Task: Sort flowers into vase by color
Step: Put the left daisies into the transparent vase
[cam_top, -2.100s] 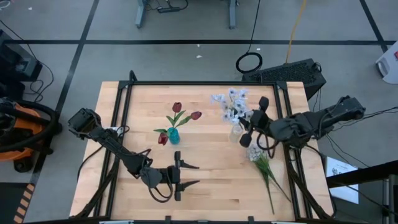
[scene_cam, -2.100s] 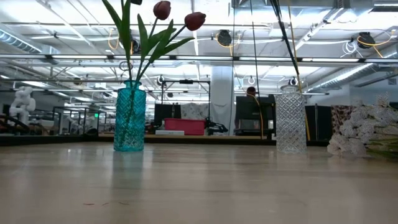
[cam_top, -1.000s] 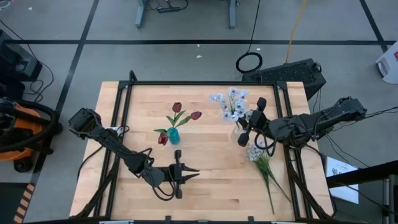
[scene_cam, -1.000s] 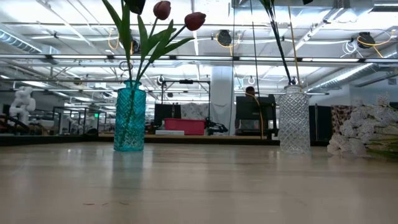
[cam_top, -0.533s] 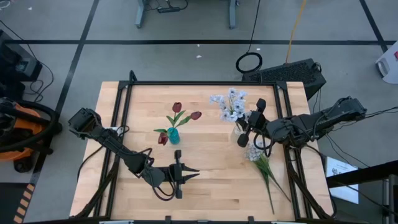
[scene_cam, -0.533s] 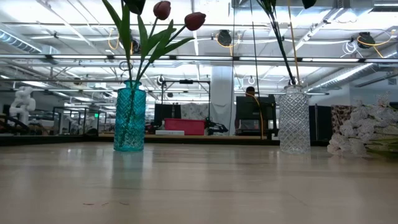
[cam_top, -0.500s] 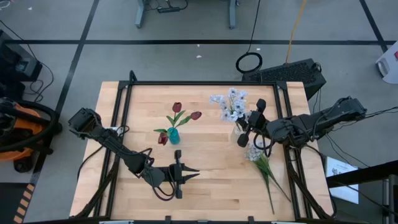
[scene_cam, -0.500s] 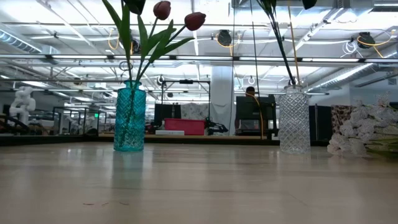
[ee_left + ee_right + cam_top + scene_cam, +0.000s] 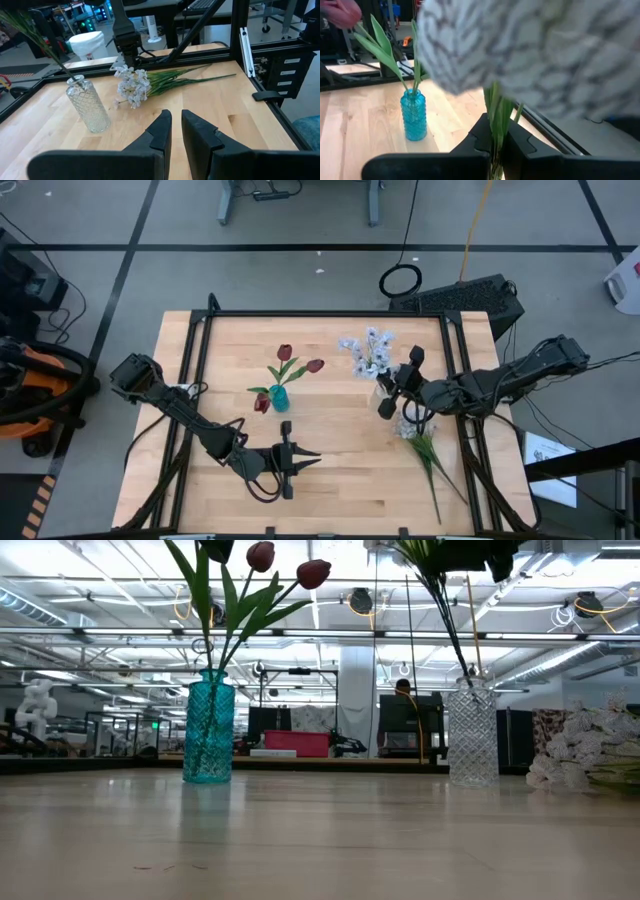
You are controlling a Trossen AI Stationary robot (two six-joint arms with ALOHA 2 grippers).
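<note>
A blue vase (image 9: 279,398) with dark red flowers (image 9: 285,352) stands mid-table. To its right stands a clear vase (image 9: 472,735). Over it my right gripper (image 9: 392,392) is shut on a spray of white flowers (image 9: 366,352), whose stem (image 9: 455,630) slants down into the vase mouth. More white flowers (image 9: 408,425) lie flat on the table by the right edge, stems toward the near edge. Near the front edge my left gripper (image 9: 312,459) is shut with nothing in it. My right gripper pinches the white spray's green stems (image 9: 496,112) between its two fingers, just below the blossoms. The fingers come from the table's right, across the stems. The spray stands tilted, blossoms up and leaning left, with its lower end inside the clear vase (image 9: 89,105).
A black frame rail (image 9: 320,314) runs round the tabletop. Bare wood lies between the two vases and along the near edge. A keyboard (image 9: 470,295) sits beyond the far right corner.
My right gripper has come down and a little toward the table's left, still shut on the white spray. The stem has sunk deeper into the clear vase, and its leaves now show at the top of the low view.
</note>
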